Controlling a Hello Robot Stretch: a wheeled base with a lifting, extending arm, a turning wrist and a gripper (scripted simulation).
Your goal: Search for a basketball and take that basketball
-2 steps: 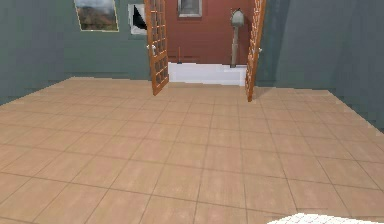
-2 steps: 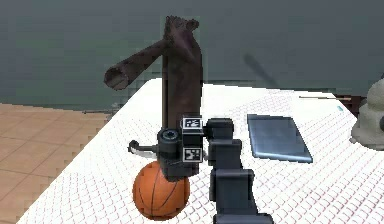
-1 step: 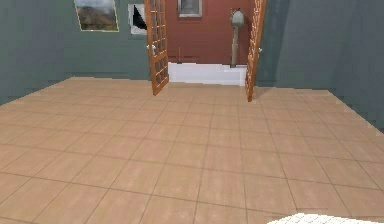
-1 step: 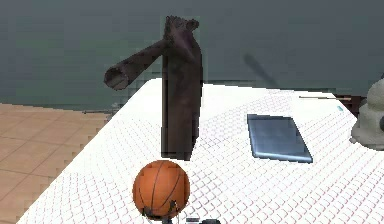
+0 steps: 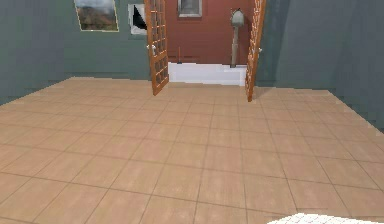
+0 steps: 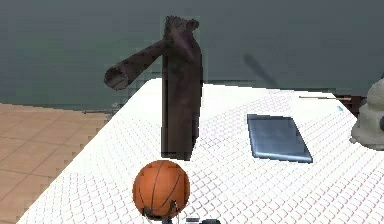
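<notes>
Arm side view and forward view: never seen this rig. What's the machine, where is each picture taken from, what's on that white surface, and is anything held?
The machine is a wheeled robot with one arm that lifts and extends.

The forward view looks ahead from the robot. It shows a tan tiled floor, open wooden double doors and a framed picture on the grey-green wall.

The arm side view looks out to the side where the arm reaches. A white textured surface carries:
- an orange basketball
- a tall dark brown post with a bent branch
- a flat grey-blue slab
- a white rounded object

Small dark parts at the bottom edge by the ball look like the fingers. Whether they hold anything cannot be told.
</notes>
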